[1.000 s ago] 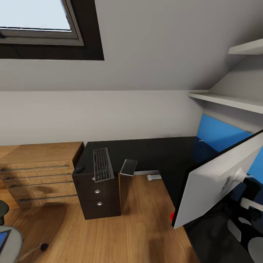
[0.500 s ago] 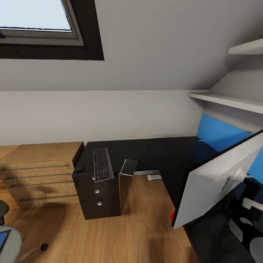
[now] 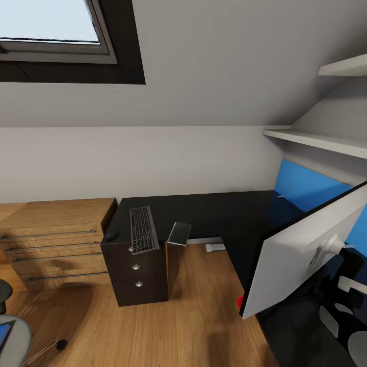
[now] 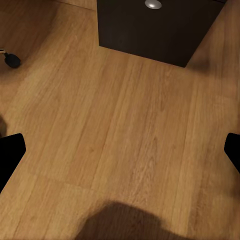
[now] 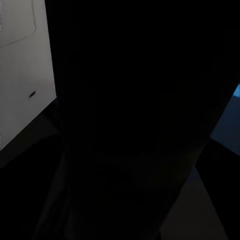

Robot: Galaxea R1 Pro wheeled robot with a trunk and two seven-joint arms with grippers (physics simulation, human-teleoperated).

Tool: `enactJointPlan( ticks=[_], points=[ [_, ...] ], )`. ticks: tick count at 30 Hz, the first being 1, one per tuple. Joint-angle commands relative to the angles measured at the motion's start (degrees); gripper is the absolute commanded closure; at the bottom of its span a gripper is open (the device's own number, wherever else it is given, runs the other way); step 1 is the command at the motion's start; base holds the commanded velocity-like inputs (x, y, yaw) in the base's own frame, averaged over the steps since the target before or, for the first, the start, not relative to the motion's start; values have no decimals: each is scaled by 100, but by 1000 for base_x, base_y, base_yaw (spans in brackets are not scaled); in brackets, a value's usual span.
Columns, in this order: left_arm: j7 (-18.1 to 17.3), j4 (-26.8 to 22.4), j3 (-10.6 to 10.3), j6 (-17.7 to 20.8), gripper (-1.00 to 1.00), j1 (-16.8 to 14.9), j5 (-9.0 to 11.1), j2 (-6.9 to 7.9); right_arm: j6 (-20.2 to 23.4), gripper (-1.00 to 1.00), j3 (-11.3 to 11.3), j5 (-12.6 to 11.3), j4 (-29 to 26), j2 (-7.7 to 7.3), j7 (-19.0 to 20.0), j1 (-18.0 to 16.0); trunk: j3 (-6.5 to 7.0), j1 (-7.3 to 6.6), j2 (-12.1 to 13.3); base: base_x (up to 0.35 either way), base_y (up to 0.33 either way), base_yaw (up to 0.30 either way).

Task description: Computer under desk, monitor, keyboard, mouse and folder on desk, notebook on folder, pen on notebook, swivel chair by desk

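The monitor (image 3: 298,252) shows its pale grey back and leans steeply over the right wing of the black desk (image 3: 224,211). My right arm reaches in behind it, and the right wrist view is almost all dark, with a strip of the monitor's grey back (image 5: 20,65). The keyboard (image 3: 142,229), the mouse (image 3: 111,235) and the notebook (image 3: 179,233) lie on the desk's left end. The swivel chair (image 3: 12,339) carries the blue folder (image 3: 3,334) at the lower left. My left gripper (image 4: 120,155) hangs open over bare floor. The computer and pen are out of view.
A light wooden drawer chest (image 3: 51,239) stands left of the desk's dark drawer unit (image 3: 137,278). A small white object (image 3: 215,247) lies on the floor under the desk. White shelves (image 3: 316,140) hang above the right wing. A chair caster (image 4: 11,60) rests on the floor.
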Motion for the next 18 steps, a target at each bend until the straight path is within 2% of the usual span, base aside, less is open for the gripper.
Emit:
enactJointPlan(
  ticks=[1, 18],
  points=[
    [30, -9, -35, -37, -100, -4, 60, 8, -29, 100, 40, -57, 2, -1, 11, -4, -6, 1, -5, 0, 0, 0],
    [31, -9, -37, -37, -100, -4, 61, 9, -29, 100, 38, -50, 1, 8, 3, -4, -6, 1, -5, 0, 0, 0]
  ],
)
